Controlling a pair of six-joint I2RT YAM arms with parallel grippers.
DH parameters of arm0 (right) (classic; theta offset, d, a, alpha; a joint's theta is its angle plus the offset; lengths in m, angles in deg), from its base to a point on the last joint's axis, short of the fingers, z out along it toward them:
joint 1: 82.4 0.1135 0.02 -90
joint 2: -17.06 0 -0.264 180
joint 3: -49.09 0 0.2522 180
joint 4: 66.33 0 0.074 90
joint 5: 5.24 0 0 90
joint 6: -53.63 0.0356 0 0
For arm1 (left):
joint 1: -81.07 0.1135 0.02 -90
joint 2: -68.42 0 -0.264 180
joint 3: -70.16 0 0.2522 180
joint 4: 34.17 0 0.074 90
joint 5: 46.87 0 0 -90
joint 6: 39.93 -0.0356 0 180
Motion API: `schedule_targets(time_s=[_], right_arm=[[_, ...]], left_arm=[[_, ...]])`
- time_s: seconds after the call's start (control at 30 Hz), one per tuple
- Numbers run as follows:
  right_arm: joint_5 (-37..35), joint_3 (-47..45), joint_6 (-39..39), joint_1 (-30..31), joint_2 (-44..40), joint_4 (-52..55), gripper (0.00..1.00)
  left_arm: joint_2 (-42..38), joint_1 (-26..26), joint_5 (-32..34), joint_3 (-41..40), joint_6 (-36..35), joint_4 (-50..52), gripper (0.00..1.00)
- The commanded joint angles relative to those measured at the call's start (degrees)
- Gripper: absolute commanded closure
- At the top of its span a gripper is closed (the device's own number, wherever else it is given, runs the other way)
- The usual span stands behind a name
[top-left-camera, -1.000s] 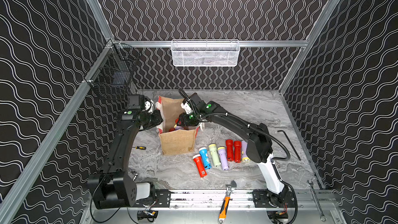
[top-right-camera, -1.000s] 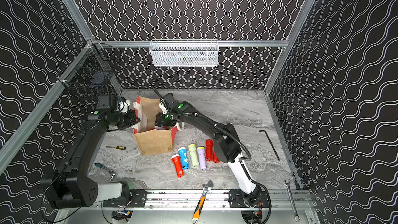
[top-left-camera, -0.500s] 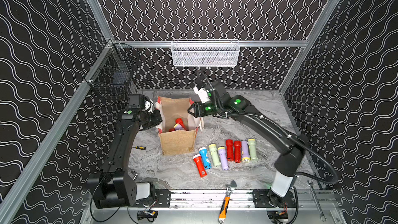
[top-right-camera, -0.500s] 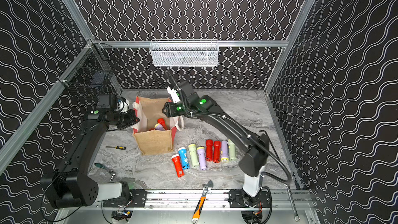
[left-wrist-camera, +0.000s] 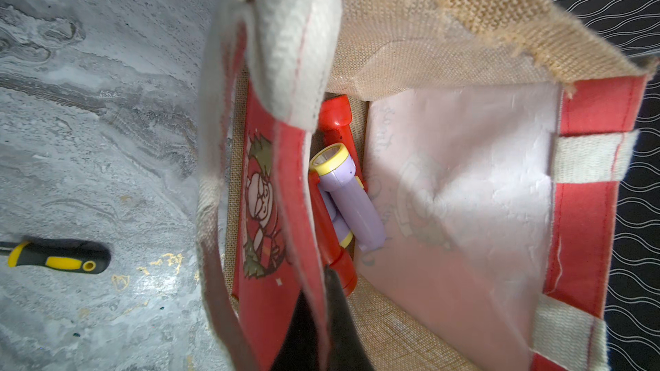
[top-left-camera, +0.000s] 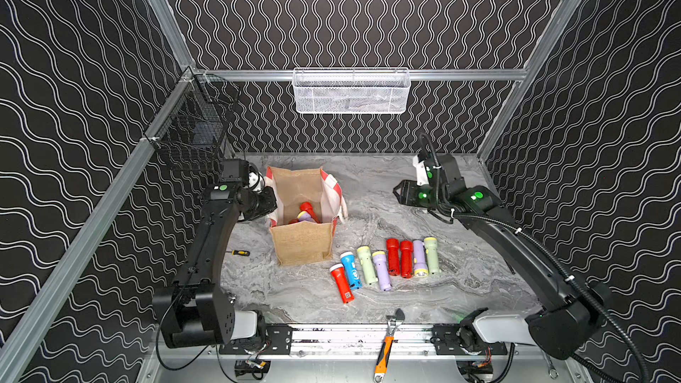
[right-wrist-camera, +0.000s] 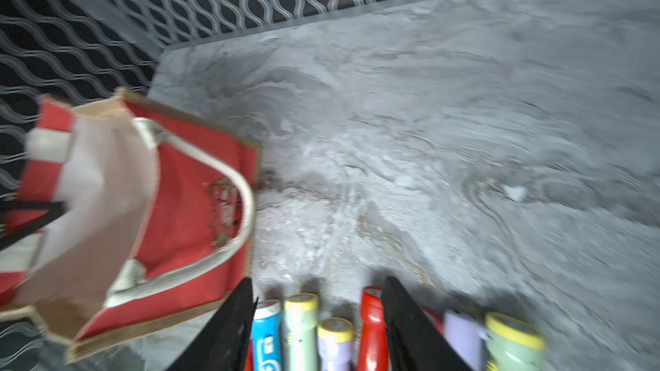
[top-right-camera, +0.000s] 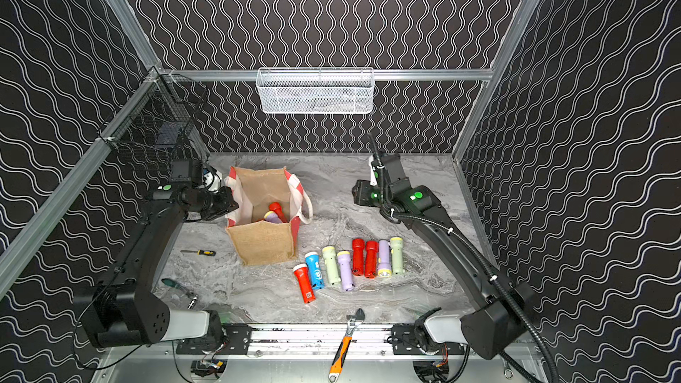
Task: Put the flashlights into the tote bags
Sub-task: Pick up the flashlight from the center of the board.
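Flashlights (top-left-camera: pixel 406 257), small stubby plastic torches with wider heads, lie partly inside the bag and partly in a row on the grey marbled table (top-left-camera: pixel 302 300). At the far left a black wire basket (top-left-camera: pixel 191 134) hangs on the side wall. Below it the left gripper (top-left-camera: pixel 271 200) is clamped on the left rim of the boxy burlap tote bag (top-left-camera: pixel 300 248). In the left wrist view its black fingers (left-wrist-camera: pixel 339 315) pinch the red side panel.

A small yellow-and-black screwdriver (top-left-camera: pixel 239 252) lies on the table left of the bag. The bag stands upright and open, with a red torch (top-left-camera: pixel 307 210) and a lilac torch (top-left-camera: pixel 307 217) leaning inside. A white mesh basket (top-left-camera: pixel 350 92) hangs on the rear wall.

Just right of the bag's front corner, eight torches lie side by side: red, blue (top-left-camera: pixel 350 270), pale green, lilac, red, red, lilac, pale green. An orange-handled wrench (top-left-camera: pixel 385 348) rests on the front rail.

Further right, the right gripper (top-left-camera: pixel 400 193) hovers above the table, well apart from the bag. Its jaws stand apart and hold nothing.
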Motion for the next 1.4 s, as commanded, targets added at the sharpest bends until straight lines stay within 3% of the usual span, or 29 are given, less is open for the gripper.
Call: schedule_targets(time_s=[0.0, 0.2, 0.73, 1.37], right_arm=[[-3.0, -3.3, 2.8, -3.0, -1.4, 5.1, 0.41], [-2.8, -8.6, 3.6, -9.1, -1.8, 10.3, 0.40], [-1.4, -24.5, 11.3, -10.1, -10.5, 16.4, 0.42], [0.0, -29.1, 4.0, -12.8, -4.9, 8.9, 0.41]], left_arm=[[0.6, 0.1, -1.2, 0.2, -0.6, -1.9, 0.99], [1.2, 0.0, -0.9, 0.6, -1.3, -1.1, 0.97], [1.9, 0.0, -1.9, -0.1, -1.5, -2.3, 0.97], [1.2, 0.0, -0.7, -1.3, -2.0, -2.5, 0.96]])
